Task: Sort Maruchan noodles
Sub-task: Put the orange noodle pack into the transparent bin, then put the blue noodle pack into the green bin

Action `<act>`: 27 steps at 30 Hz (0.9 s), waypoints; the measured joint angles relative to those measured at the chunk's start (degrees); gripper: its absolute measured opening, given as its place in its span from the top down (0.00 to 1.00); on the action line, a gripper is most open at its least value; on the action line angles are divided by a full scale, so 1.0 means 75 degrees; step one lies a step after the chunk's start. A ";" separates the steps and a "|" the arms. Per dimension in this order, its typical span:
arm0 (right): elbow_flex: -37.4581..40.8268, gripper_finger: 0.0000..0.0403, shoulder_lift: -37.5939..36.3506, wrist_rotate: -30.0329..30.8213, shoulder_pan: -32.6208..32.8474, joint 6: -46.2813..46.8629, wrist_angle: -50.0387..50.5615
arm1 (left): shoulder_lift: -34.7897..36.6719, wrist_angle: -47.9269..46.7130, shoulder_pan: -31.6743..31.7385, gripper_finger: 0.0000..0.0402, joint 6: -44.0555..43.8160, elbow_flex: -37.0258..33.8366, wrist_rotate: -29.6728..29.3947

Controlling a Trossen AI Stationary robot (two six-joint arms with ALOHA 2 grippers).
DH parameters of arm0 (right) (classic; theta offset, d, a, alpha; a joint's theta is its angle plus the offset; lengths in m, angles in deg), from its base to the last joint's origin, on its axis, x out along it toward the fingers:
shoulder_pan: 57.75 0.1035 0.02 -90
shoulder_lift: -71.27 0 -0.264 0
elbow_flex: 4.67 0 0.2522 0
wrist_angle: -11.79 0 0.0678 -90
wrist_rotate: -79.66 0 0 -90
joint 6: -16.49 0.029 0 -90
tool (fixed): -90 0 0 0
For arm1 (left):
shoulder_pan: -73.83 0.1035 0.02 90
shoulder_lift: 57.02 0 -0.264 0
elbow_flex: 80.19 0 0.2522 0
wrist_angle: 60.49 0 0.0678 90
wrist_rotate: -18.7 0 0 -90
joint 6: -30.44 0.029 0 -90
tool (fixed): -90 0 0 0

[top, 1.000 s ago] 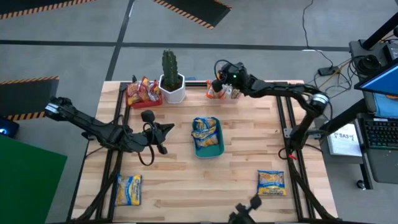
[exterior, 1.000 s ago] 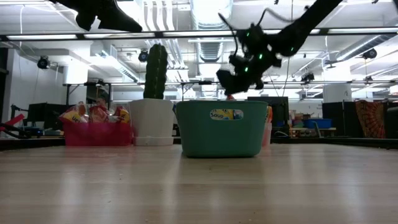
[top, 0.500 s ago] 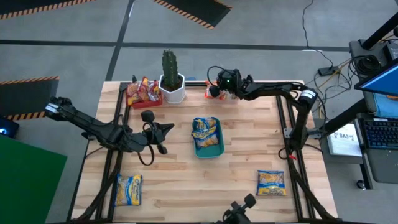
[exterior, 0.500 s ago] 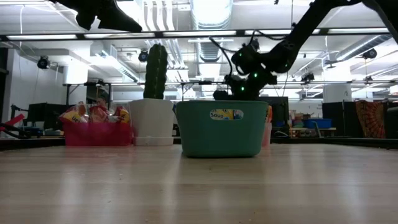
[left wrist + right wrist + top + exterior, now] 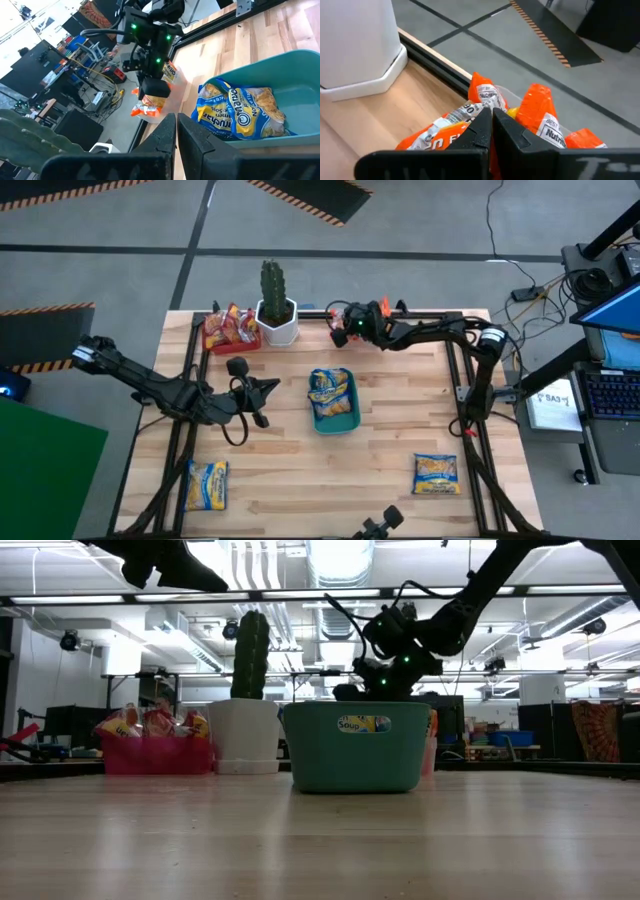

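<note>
Right wrist view: crinkled orange-red noodle packets (image 5: pixel 485 97)

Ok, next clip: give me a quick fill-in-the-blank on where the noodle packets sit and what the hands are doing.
1. The green tray holds ____-blue packets.
2. The right hand, shut, hangs over the ____ packets at the table's far edge.
3. The cactus stands beside the ____ tray.
4. Two packets lie loose near the table's ____ edge.

Missing: yellow; orange; pink; near
</note>
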 joint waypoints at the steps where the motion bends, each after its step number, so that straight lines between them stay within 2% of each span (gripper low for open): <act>1: 0.0001 0.98 -0.0002 0.0006 0.0013 -0.0015 0.0003 | 0.0000 0.0000 -0.0003 1.00 0.0000 0.0000 0.0000; 5: 0.0020 0.98 -0.0481 -0.0001 0.0086 -0.0063 0.0307 | 0.0009 -0.0019 -0.0006 1.00 -0.0024 0.0011 0.0000; 8: -0.0060 0.98 -0.1281 -0.0012 0.0244 -0.0067 0.0669 | 0.0012 -0.0013 -0.0023 1.00 -0.0113 0.0082 -0.0001; 11: -0.0146 0.98 -0.2197 -0.0157 0.0550 0.0183 0.1683 | 0.0006 -0.0023 -0.0032 1.00 -0.0256 0.0181 0.0035; 13: -0.0146 0.98 -0.2773 -0.0619 0.0821 0.0539 0.2501 | 0.0006 -0.0066 -0.0032 1.00 -0.0392 0.0267 0.0332; 19: -0.0149 0.98 -0.4220 -0.2688 0.2020 0.2189 0.4800 | 0.0003 -0.0518 -0.0032 1.00 -0.1173 0.0574 0.2039; 23: -0.0149 0.98 -0.4598 -0.3005 0.3314 0.3404 0.6194 | -0.0015 -0.1914 -0.0032 1.00 -0.2568 0.0923 0.3341; 27: -0.0149 0.98 -0.4602 -0.3051 0.4796 0.4794 0.7593 | -0.0181 -0.4538 -0.0032 1.00 -0.5011 0.1290 0.5104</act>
